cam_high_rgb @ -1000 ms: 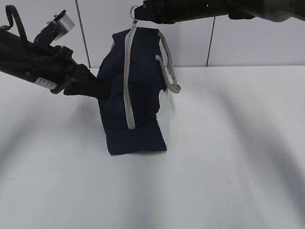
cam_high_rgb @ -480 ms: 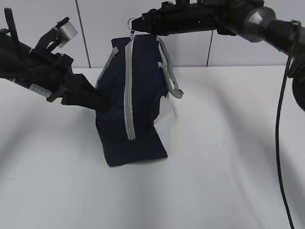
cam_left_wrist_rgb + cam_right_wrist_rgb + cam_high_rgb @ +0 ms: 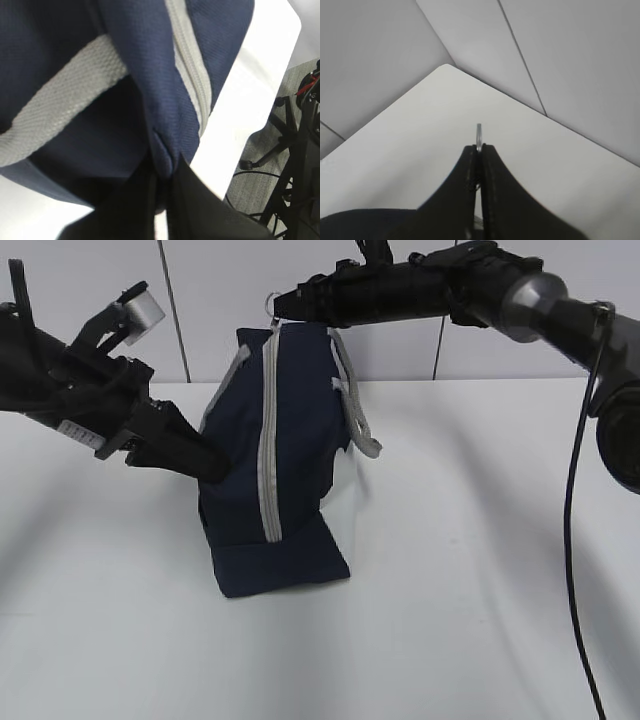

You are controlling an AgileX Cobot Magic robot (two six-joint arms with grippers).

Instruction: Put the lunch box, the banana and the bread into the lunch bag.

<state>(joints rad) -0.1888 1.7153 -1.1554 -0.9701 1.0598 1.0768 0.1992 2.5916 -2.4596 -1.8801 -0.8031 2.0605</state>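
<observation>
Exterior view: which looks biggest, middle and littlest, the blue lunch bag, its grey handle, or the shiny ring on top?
1. lunch bag, biggest by far.
2. grey handle, a thin loop hanging on its side.
3. ring zipper pull, tiny, pinched by the right gripper.

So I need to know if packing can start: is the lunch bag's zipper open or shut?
Shut along the side in view: the lunch bag's grey zipper shows no gap there.

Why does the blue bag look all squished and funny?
The lunch bag leans and buckles: the left gripper pinches a fold of its side, while the right gripper holds the metal zipper ring at the top.
</observation>
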